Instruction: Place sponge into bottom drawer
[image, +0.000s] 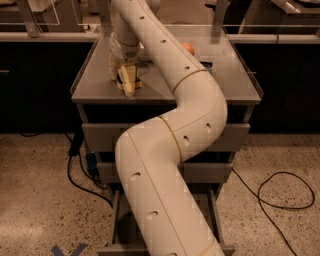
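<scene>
Camera view: our gripper (125, 76) rests over the yellow foam sponge (129, 88) on the grey metal cabinet top (95, 82); we cannot tell whether it grips. Below, the bottom grey drawer (115, 222) stands open above speckled stone floor (40, 200).

1. Cabinet top (235, 85) — grey, flat; the gripper (126, 76) is down at its left front part.
2. Orange ball (188, 48) — on the top, toward the back.
3. Two upper drawers (235, 137) — both shut.
4. Black cable (287, 173) — looped on the speckled floor (40, 200), right of the cabinet.
5. Second cable (70, 172) — on the left, trailing down to the floor.
</scene>
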